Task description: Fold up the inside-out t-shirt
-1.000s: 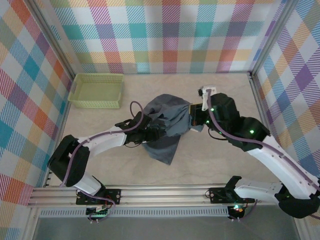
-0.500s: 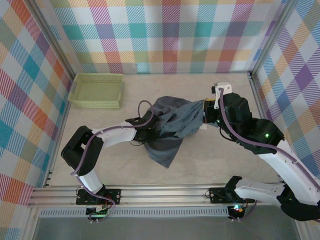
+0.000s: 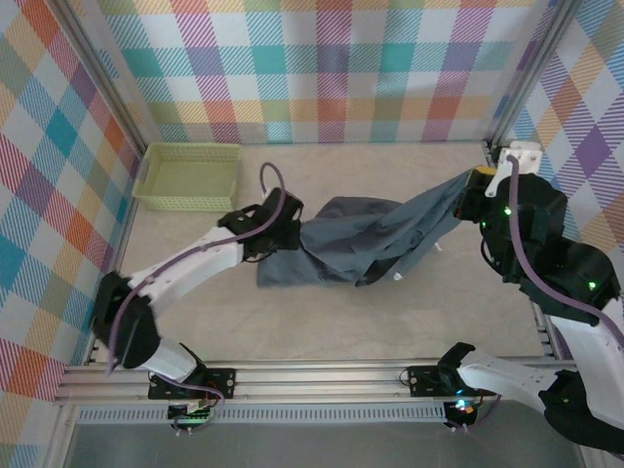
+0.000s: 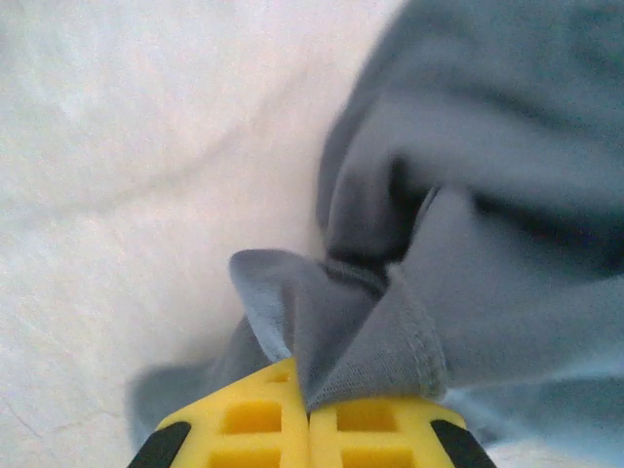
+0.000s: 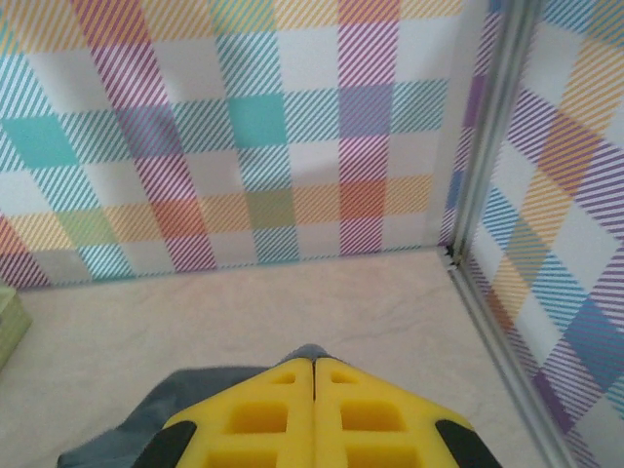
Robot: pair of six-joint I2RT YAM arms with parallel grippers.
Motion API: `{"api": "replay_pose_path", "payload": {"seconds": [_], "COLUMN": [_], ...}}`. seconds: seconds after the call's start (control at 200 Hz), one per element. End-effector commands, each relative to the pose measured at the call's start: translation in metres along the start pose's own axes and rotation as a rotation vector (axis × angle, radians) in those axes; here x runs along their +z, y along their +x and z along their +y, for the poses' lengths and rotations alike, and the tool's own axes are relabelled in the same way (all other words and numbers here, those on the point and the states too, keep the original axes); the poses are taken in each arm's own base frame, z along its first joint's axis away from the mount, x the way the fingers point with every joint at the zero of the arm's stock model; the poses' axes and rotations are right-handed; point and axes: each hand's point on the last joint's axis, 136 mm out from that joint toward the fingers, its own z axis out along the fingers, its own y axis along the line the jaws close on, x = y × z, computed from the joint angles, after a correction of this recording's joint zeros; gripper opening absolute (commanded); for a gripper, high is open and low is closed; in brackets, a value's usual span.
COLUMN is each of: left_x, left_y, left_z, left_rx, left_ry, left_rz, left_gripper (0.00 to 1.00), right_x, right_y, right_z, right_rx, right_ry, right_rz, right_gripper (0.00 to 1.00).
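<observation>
Left gripper point(image 4: 309, 414) is gripping tight, its yellow jaws pressed together on a hemmed fold of the inside-out t-shirt point(image 4: 487, 195). The cloth is bunching right at the tips and billowing away ahead of them. Right gripper point(image 5: 315, 366) is doing likewise: its jaws are meeting, with a sliver of blue-grey cloth peeking out just past the tips and trailing off below and to their left.

Between the two pairs of fingers the shirt is stretching out as one wrinkled band. It is rising toward the right fingers and sagging onto the table point(image 3: 322, 322) nearer the left ones.

I'm reading this as the spreading step: both arms are holding the garment out wide to flatten it, and no fold is made yet. By my call the next move is asking for even tension and a gentle lowering, so the cloth lies flat without either pinch slipping.

Well beyond the left fingers, the green basket point(image 3: 188, 175) is sitting apart from the shirt, by the checked wall point(image 3: 331, 68).
</observation>
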Motion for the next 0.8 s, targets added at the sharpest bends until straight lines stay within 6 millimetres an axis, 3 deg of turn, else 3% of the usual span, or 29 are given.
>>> {"api": "replay_pose_path", "payload": {"seconds": [0.0, 0.085, 0.19, 0.29, 0.38, 0.465, 0.585, 0.695, 0.795], "left_x": [-0.047, -0.033, 0.007, 0.045, 0.063, 0.063, 0.045, 0.039, 0.049], "left_y": [-0.030, -0.028, -0.016, -0.006, 0.000, 0.005, 0.025, 0.064, 0.098], "left_z": [0.023, 0.048, 0.063, 0.051, 0.048, 0.050, 0.045, 0.045, 0.046], "left_rx": [0.025, 0.004, 0.025, 0.048, 0.034, -0.006, -0.080, -0.117, -0.166], "left_ry": [-0.038, -0.142, -0.255, -0.240, -0.266, -0.277, -0.222, -0.187, -0.161], "left_rz": [-0.134, -0.079, 0.086, 0.195, 0.253, 0.268, 0.251, 0.299, 0.369], "left_gripper": [0.00, 0.00, 0.07, 0.30, 0.46, 0.56, 0.64, 0.67, 0.65], "right_x": [-0.017, -0.019, -0.006, 0.016, 0.037, 0.056, 0.080, 0.092, 0.096], "right_y": [-0.021, -0.022, -0.010, 0.014, 0.038, 0.063, 0.097, 0.120, 0.134], "right_z": [-0.034, -0.037, -0.026, -0.009, 0.004, 0.003, -0.004, -0.007, -0.010], "right_rx": [0.009, 0.009, -0.014, -0.048, -0.072, -0.067, -0.022, 0.009, 0.023], "right_ry": [0.116, 0.118, 0.121, 0.128, 0.133, 0.143, 0.144, 0.129, 0.135], "right_rz": [-0.082, -0.101, -0.068, -0.001, 0.067, 0.152, 0.276, 0.347, 0.379], "right_gripper": [0.00, 0.00, 0.00, 0.00, 0.00, 0.00, 0.00, 0.00, 0.00]}}
